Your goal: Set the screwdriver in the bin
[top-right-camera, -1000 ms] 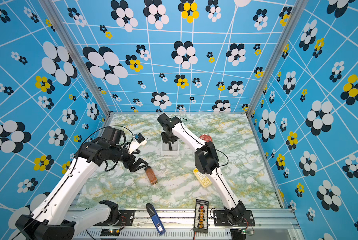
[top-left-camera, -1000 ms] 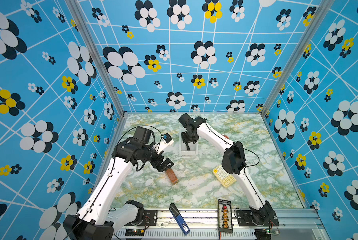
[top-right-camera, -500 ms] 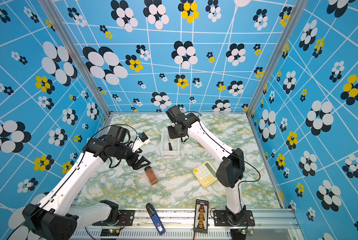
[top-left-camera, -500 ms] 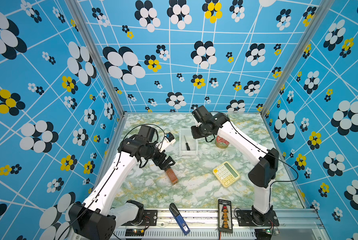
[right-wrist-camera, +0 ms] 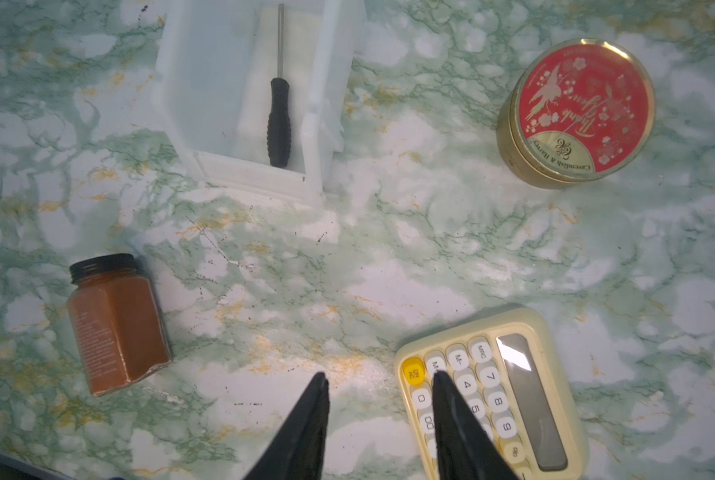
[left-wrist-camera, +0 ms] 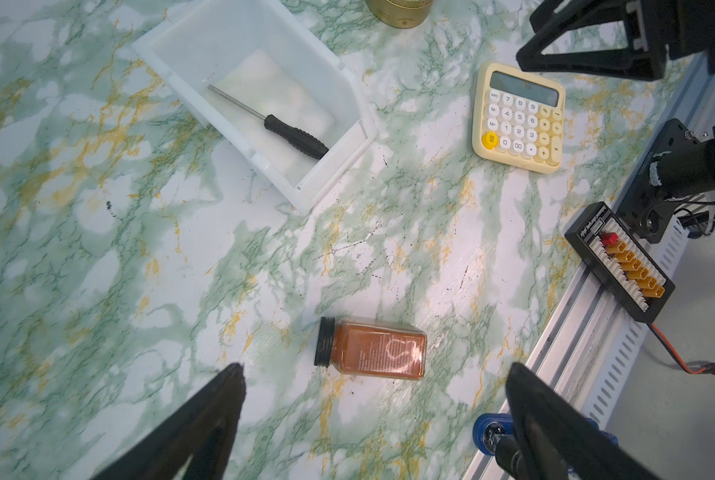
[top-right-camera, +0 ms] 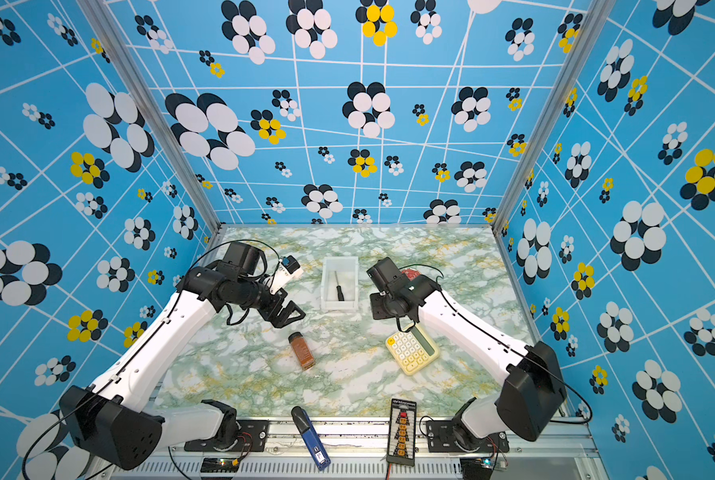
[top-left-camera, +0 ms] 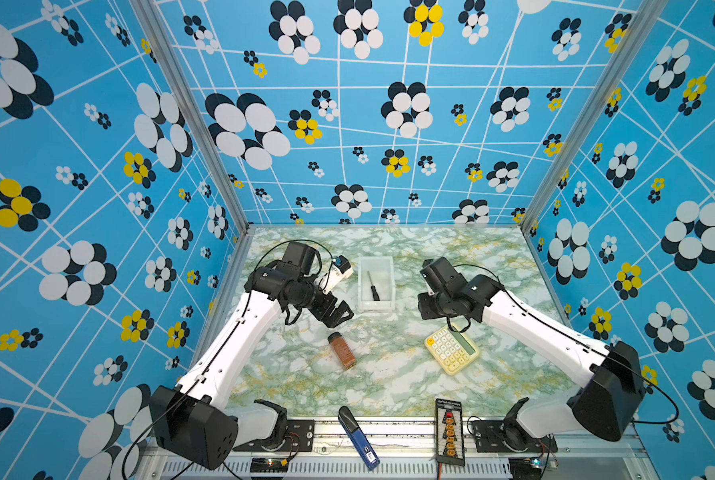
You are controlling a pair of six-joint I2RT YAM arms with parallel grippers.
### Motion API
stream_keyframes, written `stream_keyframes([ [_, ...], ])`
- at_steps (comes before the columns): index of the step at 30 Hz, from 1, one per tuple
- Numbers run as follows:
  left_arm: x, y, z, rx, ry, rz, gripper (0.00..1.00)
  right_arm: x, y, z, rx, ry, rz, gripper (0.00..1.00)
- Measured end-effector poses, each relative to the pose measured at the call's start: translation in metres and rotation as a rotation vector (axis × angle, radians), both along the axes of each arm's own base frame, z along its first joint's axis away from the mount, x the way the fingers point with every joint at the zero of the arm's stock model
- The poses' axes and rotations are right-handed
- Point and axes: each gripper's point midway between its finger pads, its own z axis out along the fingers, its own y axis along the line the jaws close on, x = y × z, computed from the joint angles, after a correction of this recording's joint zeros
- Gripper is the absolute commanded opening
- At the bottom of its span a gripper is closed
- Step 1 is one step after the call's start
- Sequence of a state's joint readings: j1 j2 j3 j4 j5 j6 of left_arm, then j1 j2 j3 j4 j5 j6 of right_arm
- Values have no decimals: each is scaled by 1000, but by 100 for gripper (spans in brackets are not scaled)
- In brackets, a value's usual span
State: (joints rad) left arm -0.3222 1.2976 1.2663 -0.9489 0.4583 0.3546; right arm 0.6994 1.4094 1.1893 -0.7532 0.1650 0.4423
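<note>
The screwdriver [top-left-camera: 374, 286] is seen lying flat on the floor of the white translucent bin [top-left-camera: 375, 306], which stands toward the back of the marble-patterned table [top-left-camera: 389, 386]. The black handle is turned toward the bin's near wall and the thin shaft points away. Nothing is touching the tool.

The right claw [right-wrist-camera: 378, 375] hangs clear of the bin, on its right side in both top views. Its jaws are parted by a modest gap and nothing is held between them. In the right wrist view 1 fingertip is shown over the keys of the yellow calculator [right-wrist-camera: 488, 395]; how high above them it hangs cannot be told. The left claw [top-left-camera: 343, 316] is held wide open and empty, left of the bin and above the tipped spice jar [top-left-camera: 342, 351].

The placing step is judged to be done, and with it the task itself: the tool is fully inside the 4 walls. Only a retreat is thought to be left. For that, the right arm would need to be lifted away without the calculator or the red-lidded tin [right-wrist-camera: 576, 112] being clipped. The bin should be left undisturbed by both arms.
</note>
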Motion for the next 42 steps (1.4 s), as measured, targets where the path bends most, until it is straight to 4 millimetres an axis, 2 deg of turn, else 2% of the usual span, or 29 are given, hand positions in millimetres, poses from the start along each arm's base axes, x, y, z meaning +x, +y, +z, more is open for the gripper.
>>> stream_keyframes([
  [8,12,1,1,5,-26,44,99,-20,-22,-7,56,-53,-63,53],
  [12,21,4,0,14,-49,87,99,-26,-36,-9,70,-104,-102,65],
  [22,41,17,-7,-1,-37,213,99,-22,-55,14,112,-278,-161,66],
  [24,47,24,-12,-9,-22,253,99,-20,-60,15,102,-302,-172,73],
  [26,55,31,-16,-21,-8,301,99,-18,-65,16,81,-328,-181,82],
  [28,64,39,-19,-34,4,352,99,-15,-69,18,58,-357,-189,87],
  [33,89,69,-25,-79,22,514,99,2,-91,32,22,-438,-256,88],
  [37,100,88,-38,-81,18,608,99,20,-114,40,7,-484,-333,89],
  [39,103,93,-47,-68,9,637,99,29,-122,39,-1,-501,-352,90],
  [42,105,102,-61,-48,-20,682,99,40,-131,25,-31,-518,-354,91],
])
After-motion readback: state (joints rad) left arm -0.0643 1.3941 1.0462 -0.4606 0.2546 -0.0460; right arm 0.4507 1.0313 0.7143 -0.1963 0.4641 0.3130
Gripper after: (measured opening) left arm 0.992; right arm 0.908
